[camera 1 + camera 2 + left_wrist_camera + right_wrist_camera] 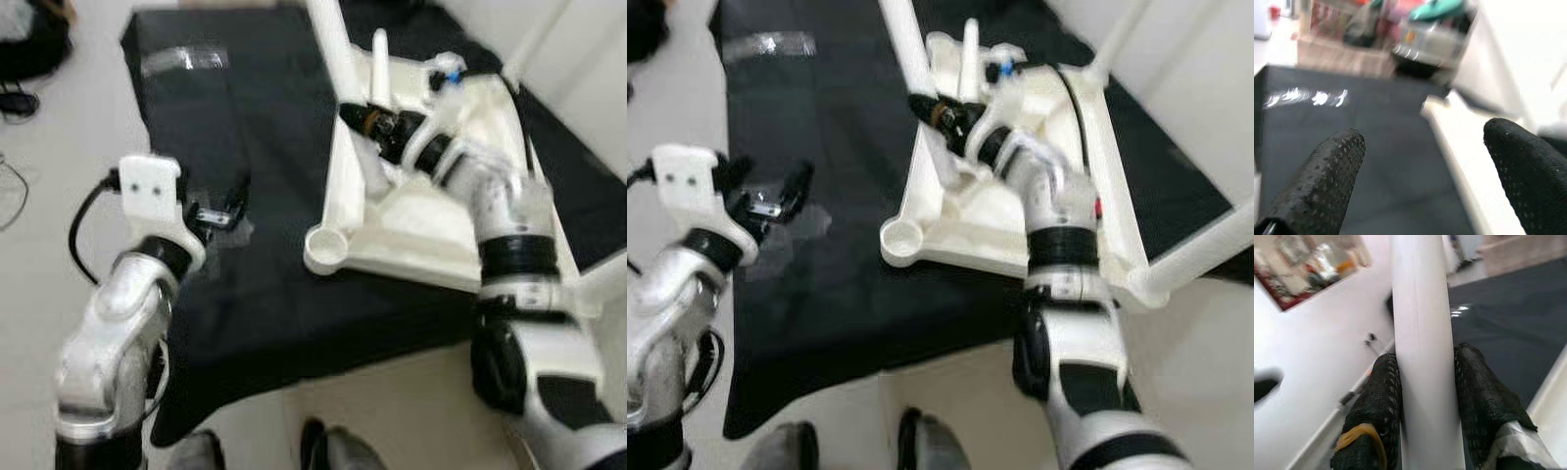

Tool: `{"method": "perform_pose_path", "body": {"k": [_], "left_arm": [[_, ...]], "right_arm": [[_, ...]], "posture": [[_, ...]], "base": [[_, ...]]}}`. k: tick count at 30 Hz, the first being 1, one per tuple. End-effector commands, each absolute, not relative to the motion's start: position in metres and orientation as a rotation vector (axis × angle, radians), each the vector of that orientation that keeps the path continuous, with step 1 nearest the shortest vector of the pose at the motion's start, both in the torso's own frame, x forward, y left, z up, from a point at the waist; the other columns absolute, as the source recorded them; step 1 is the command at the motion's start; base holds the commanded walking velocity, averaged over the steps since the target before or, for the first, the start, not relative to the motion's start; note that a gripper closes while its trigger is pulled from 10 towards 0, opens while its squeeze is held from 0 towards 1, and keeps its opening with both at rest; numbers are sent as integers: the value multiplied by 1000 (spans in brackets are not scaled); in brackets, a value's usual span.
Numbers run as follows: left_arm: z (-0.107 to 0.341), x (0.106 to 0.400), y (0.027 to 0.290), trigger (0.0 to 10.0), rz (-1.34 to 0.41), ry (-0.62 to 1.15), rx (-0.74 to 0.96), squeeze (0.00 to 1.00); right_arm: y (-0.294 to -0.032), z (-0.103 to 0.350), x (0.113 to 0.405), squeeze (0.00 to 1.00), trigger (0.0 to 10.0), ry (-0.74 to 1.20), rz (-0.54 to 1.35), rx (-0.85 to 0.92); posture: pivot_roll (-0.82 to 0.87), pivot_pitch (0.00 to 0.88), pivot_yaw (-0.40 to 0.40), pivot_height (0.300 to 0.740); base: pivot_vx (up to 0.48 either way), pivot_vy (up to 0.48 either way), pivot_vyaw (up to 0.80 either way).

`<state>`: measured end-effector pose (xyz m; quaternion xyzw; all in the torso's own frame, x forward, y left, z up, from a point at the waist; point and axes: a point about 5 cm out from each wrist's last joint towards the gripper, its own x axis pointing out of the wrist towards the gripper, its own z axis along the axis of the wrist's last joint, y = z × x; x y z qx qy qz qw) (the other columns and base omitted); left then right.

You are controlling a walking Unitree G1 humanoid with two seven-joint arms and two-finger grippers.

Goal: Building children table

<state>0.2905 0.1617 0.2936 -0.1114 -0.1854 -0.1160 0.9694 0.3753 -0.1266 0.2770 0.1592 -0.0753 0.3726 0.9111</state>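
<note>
White children's table (421, 230) lying upside down on black cloth (245, 284) covering work table. Right gripper (1422, 396) reaching over tabletop, fingers clamping white table leg (1422, 308) held clear of sockets. Left gripper (764, 196) hovering over cloth, well apart from table, fingers (1317, 186) spreading wide, holding nothing. Empty leg socket (326, 247) sitting at near corner.

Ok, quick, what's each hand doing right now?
Left hand: open, empty, over the black cloth.
Right hand: closed on the white table leg.
</note>
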Motion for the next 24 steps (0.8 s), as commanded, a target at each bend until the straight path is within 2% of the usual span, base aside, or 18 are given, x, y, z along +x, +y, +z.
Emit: {"method": "perform_pose_path", "body": {"k": [1,8,24], "left_arm": [[286,294,161,10000,-262,-330,-271,0],[304,308,145,10000,-445,-337,-364,0],[296,321,118,10000,-580,-246,-463,0]], "right_arm": [[-124,286,369,0,0,-233,803,320],[-92,263,343,0,0,-248,932,319],[-75,261,317,0,0,-297,1045,331]], "posture": [[16,141,-87,740],[18,121,-69,740],[23,119,-63,740]], "base": [[0,0,0],[0,0,0],[0,0,0]]}}
